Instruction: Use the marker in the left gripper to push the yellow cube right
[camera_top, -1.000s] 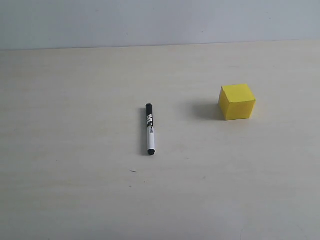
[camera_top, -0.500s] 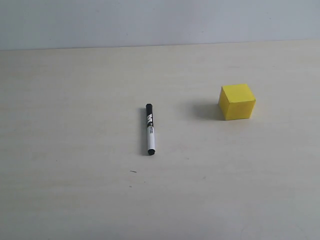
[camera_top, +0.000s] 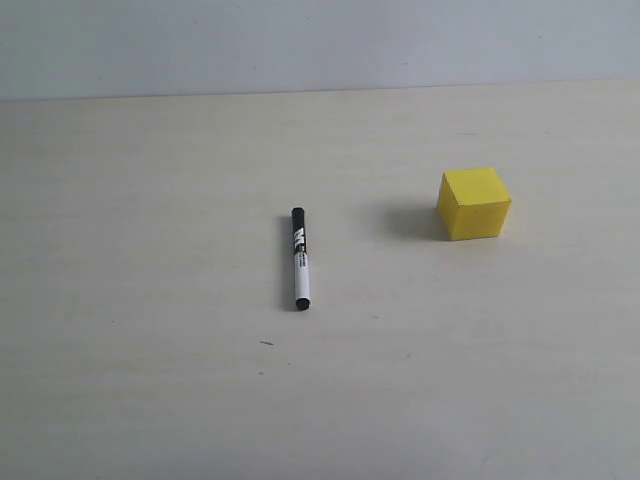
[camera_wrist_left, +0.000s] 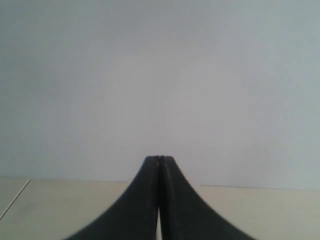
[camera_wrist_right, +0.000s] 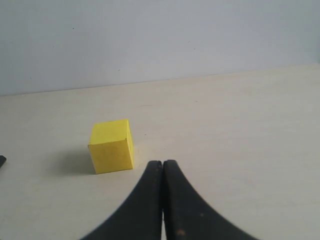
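Exterior view: a slim marker (camera_top: 299, 258) with a black cap, a white barrel with black print and a black end lies flat on the pale beige, faintly grained table (camera_top: 130, 380). It lies almost straight away from the camera, with the cap at the far end and the black end nearer. A small, plain, bright yellow cube (camera_top: 473, 203) with sharp edges stands on the same surface. It is to the right of the marker and a little farther back, well apart from it, and its shadow falls on its left side. A tiny dark speck (camera_top: 266, 343) marks the table just in front of the marker. A plain pale grey-blue wall (camera_top: 320, 45) closes the scene behind the table's far edge.

Left wrist view: the two black fingers of the left gripper (camera_wrist_left: 159, 161) are pressed together along their length, with no gap and nothing between them. They point toward the wall (camera_wrist_left: 160, 75), and a strip of table (camera_wrist_left: 60, 210) lies below them.

Right wrist view: the black fingers of the right gripper (camera_wrist_right: 162, 165) also meet tip to tip and grasp nothing. The yellow cube (camera_wrist_right: 111, 146) sits on the table (camera_wrist_right: 240, 130) near the fingertips but clear of them, offset to one side. A dark fragment at the frame's edge is too cut off to identify.
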